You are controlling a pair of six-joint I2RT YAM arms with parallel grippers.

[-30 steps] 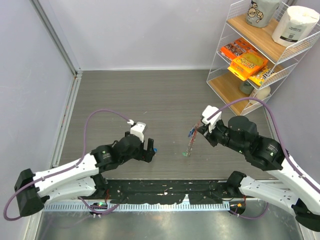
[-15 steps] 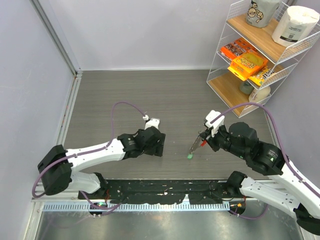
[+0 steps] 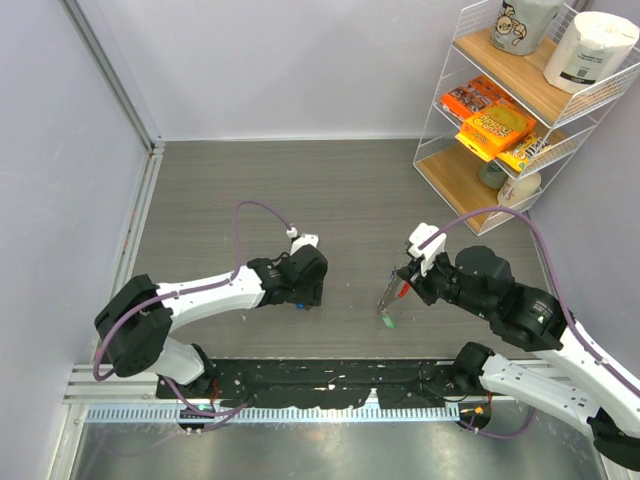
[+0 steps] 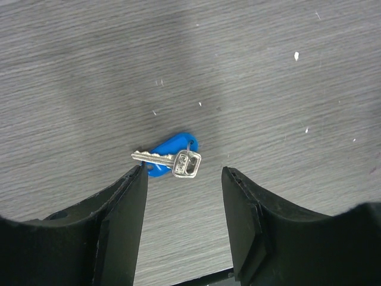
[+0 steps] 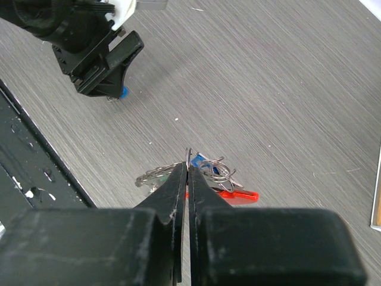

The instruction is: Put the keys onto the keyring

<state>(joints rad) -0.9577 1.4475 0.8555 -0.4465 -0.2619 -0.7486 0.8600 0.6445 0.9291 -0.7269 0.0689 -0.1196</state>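
Right gripper clenched, tips pinching silvery ring of keyring, held off table. Red clip hangs just beside tips. Chain trails down to green key; can't tell if key touches table.

Left gripper about half open, closing, grasping nothing, low over table. Blue key lies flat on table just beyond fingertips, centred btwn them, blade tip just beside one finger.

Grippers well apart. Wire shelf at far right w/ snack packs.
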